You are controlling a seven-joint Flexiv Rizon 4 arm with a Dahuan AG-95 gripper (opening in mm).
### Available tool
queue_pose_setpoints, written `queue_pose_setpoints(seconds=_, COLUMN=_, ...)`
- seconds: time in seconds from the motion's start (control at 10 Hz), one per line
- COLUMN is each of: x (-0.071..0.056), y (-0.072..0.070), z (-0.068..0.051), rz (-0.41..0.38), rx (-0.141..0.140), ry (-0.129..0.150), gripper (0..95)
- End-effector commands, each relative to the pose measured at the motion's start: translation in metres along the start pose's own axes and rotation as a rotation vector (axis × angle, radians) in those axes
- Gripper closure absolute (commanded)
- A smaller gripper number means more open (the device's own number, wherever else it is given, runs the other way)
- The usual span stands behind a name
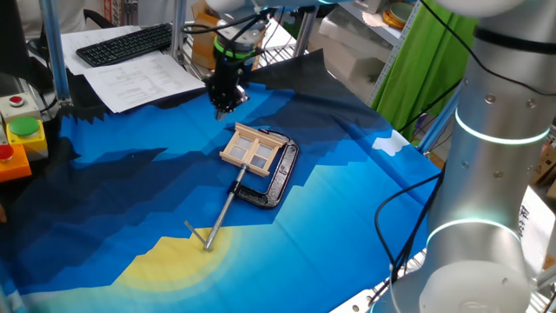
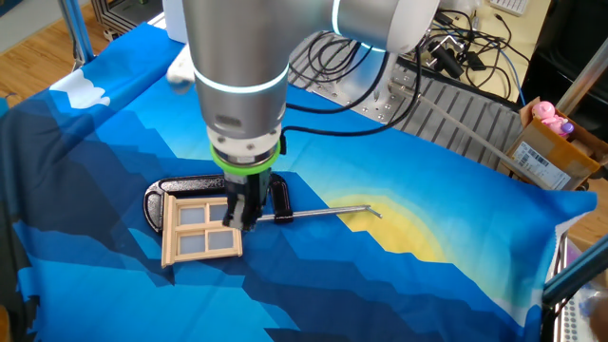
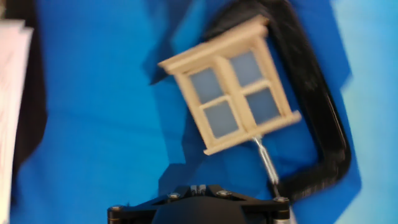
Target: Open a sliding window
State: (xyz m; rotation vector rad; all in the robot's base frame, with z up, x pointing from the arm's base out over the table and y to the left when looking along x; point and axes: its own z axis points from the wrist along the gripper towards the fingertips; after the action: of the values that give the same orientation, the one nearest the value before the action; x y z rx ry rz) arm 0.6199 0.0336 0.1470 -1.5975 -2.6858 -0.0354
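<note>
**Hand view: miniature window lying on a clamp, pincer above it**

Hand view shows the small light tan wooden sliding window (image 3: 233,93) as a rectangular frame with crossbars splitting it into four pale, translucent panes. It lies flat and skewed, its long axis running diagonally across that view. A glossy black C-clamp (image 3: 323,118) curves around one side, its thin metal rod handle (image 1: 221,211) stretching away over the blue and yellow cloth of the desk (image 1: 347,200). From one fixed view the dark pincer (image 1: 224,103) hangs above the cloth, apart from the window (image 1: 252,148); I cannot tell whether its fingers are apart or together
</note>
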Motion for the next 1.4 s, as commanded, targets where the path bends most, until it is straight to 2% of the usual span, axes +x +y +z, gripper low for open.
queue_pose_setpoints(seconds=0.1, x=-0.007, y=0.017, z=0.004, rz=-1.107, rx=0.111, ry=-0.084, gripper=95.0)
queue_pose_setpoints(seconds=0.2, x=-0.008, y=0.017, z=0.009, rz=-1.107, rx=0.122, ry=-0.091, gripper=95.0)
queue_pose_setpoints(seconds=0.3, x=-0.013, y=0.014, z=0.012, rz=-1.135, rx=0.146, ry=-0.097, gripper=95.0)
queue_pose_setpoints(seconds=0.4, x=-0.019, y=0.012, z=0.015, rz=-1.152, rx=0.150, ry=-0.089, gripper=95.0)
queue_pose_setpoints(seconds=0.5, x=-0.023, y=0.011, z=0.016, rz=-1.156, rx=0.146, ry=-0.076, gripper=95.0)
queue_pose_setpoints(seconds=0.6, x=-0.023, y=0.010, z=0.016, rz=-1.130, rx=0.130, ry=-0.058, gripper=95.0)
queue_pose_setpoints(seconds=0.7, x=-0.021, y=0.010, z=0.015, rz=-1.120, rx=0.130, ry=-0.063, gripper=95.0)
queue_pose_setpoints(seconds=1.0, x=-0.021, y=0.008, z=0.014, rz=-1.130, rx=0.141, ry=-0.050, gripper=95.0)
queue_pose_setpoints(seconds=1.2, x=-0.022, y=0.005, z=0.019, rz=-1.145, rx=0.132, ry=-0.065, gripper=95.0)
queue_pose_setpoints(seconds=1.3, x=-0.033, y=-0.004, z=0.027, rz=-1.172, rx=0.127, ry=-0.080, gripper=95.0)
queue_pose_setpoints(seconds=1.4, x=-0.044, y=-0.011, z=0.032, rz=-1.194, rx=0.124, ry=-0.071, gripper=95.0)
